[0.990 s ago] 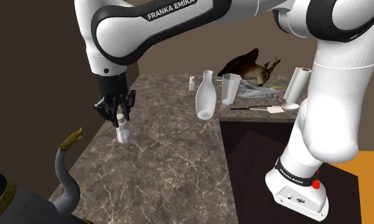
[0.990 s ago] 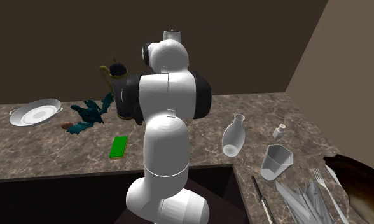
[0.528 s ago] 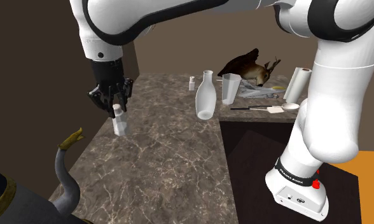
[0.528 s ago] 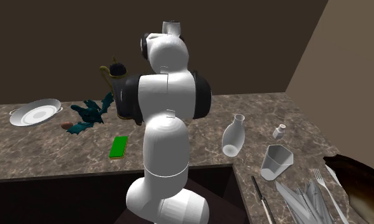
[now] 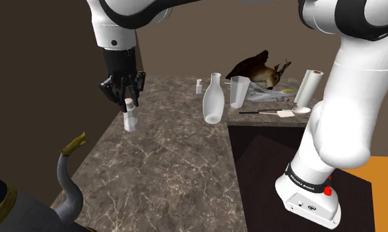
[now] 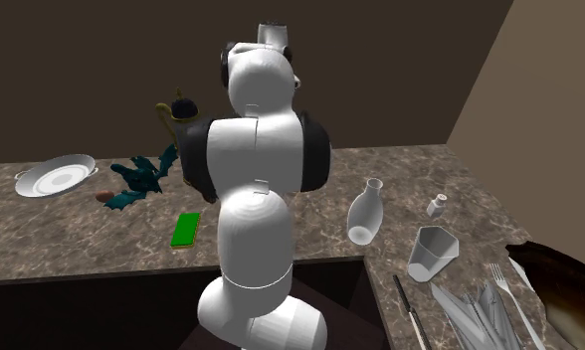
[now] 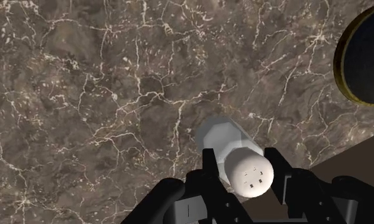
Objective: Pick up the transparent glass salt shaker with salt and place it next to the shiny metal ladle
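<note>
Firmly, the black two-finger hand [image 5: 128, 105] clasped a white salt shaker [image 5: 129, 120] over the brown marble table [image 5: 176, 165], toward the shoulder view's left.

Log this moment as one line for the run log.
end effector: shut on salt shaker | grip: at cap end | shaker: white, above marbled counter | placement: not yet done

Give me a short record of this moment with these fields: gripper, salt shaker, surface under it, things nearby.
gripper: shut on the salt shaker
salt shaker: white, roughly upright, clasped near its holed cap
surface: dark veined countertop
nearby: white bottle and pale cup, both standing apart from the shaker
</note>
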